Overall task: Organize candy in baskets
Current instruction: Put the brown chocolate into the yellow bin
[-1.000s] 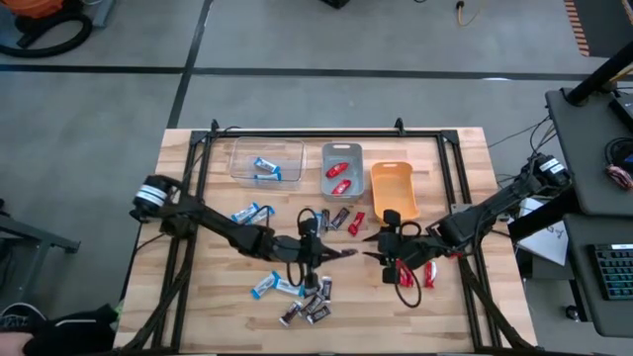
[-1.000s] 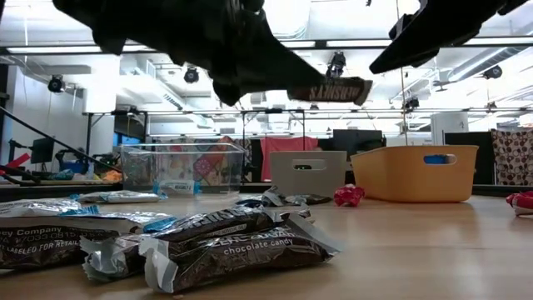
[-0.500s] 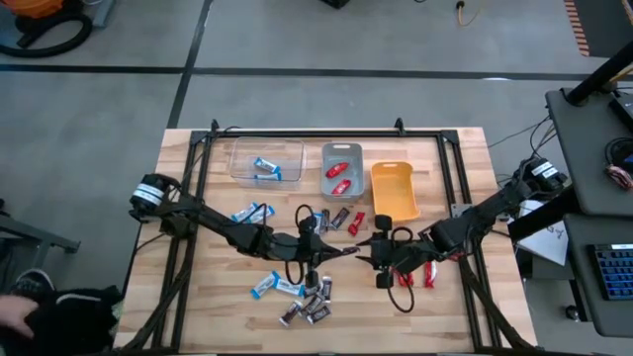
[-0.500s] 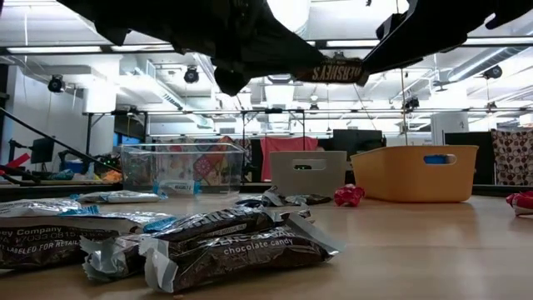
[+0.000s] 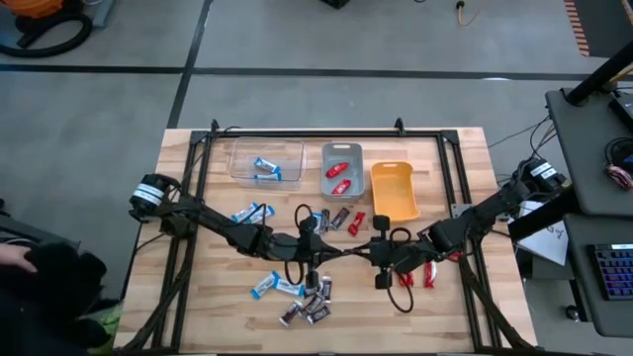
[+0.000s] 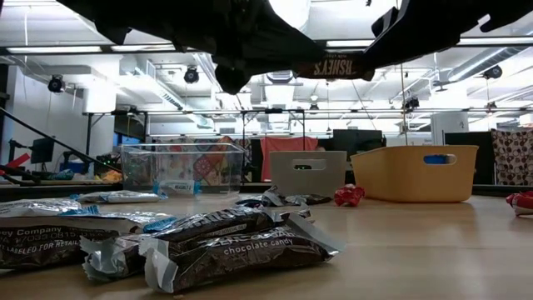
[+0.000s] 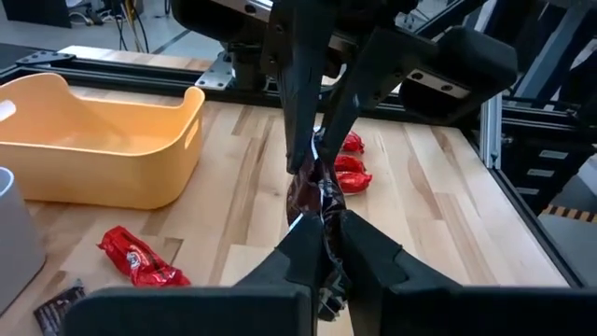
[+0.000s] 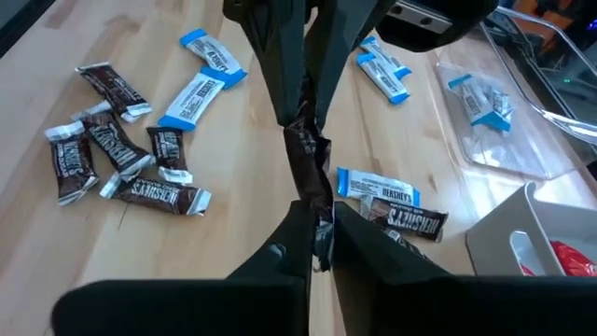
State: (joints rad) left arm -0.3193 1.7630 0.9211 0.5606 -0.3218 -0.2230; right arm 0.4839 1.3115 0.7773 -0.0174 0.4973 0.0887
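Candy status: one dark brown bar (image 5: 347, 249) is off the table, pinched at both ends, left gripper (image 5: 329, 253) clamped on one end and right gripper (image 5: 367, 249) clamped on the other. Both sets of fingers are fully closed on the wrapper. In the left wrist view the bar (image 7: 312, 191) runs between the left gripper (image 7: 330, 245) and the right arm's fingers opposite; the right wrist view shows the same thing mirrored, bar (image 8: 308, 177) stretched from the right gripper (image 8: 320, 233) to the left arm's fingers. From the low view the bar (image 6: 333, 65) hangs level, well above the tabletop (image 6: 416, 250).

Landmark = orange-yellow basket (image 5: 394, 191). The held bar is in front of it, toward the left arm's side, near but not over it. That basket looks empty as far as I can see. Just beside it on the left arm's side is the grey-blue basket (image 5: 341, 169) with red wrappers (image 5: 339, 178) inside. Further along on the same side is the clear basket (image 5: 267, 161), with blue-and-white bars (image 5: 265, 169) in it.

Loose on the table: a cluster of dark bars (image 5: 309, 302) well in front of the orange-yellow basket toward the left arm, blue-and-white bars (image 5: 249, 213) in front of the clear basket, a mix of dark bars and one red piece (image 5: 356, 223) between the grey-blue basket and the grippers, and red pieces (image 5: 429, 273) in front of the orange-yellow basket under the right arm.
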